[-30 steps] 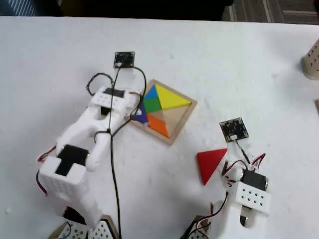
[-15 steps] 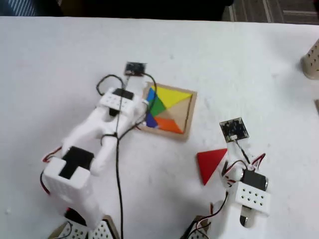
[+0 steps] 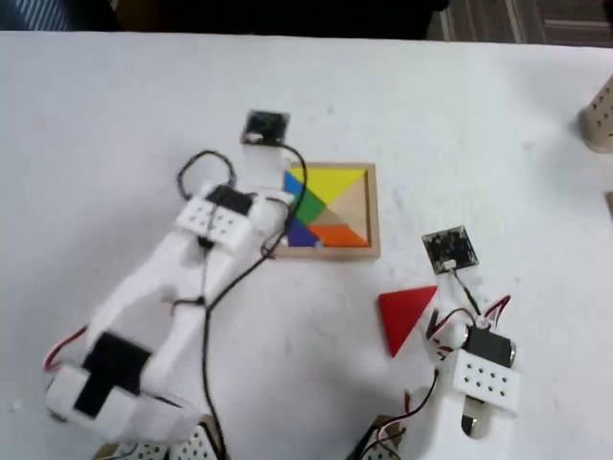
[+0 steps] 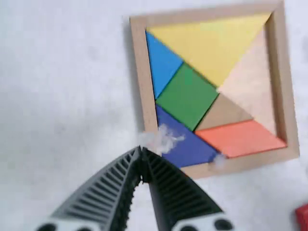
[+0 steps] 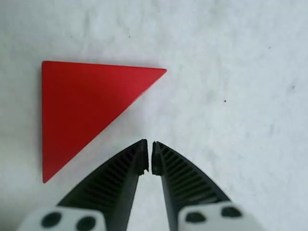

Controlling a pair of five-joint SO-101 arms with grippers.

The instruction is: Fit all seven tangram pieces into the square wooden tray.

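Status: red triangle (image 3: 402, 314) is the one piece out, lying on the table (image 3: 479, 115) between tray (image 3: 374, 206) and right arm, apart from the rim. Right gripper (image 5: 149, 156) is just beside it, jaws pressed together on nothing. The triangle's long edge faces the tips and runs diagonally past them. Left gripper (image 4: 142, 161) is also pressed together and empty, at the tray's near corner by the dark blue piece (image 4: 185, 147). Gap (image 3: 352, 199) sits on the triangle's side of the tray, so right arm looks the nearer pick
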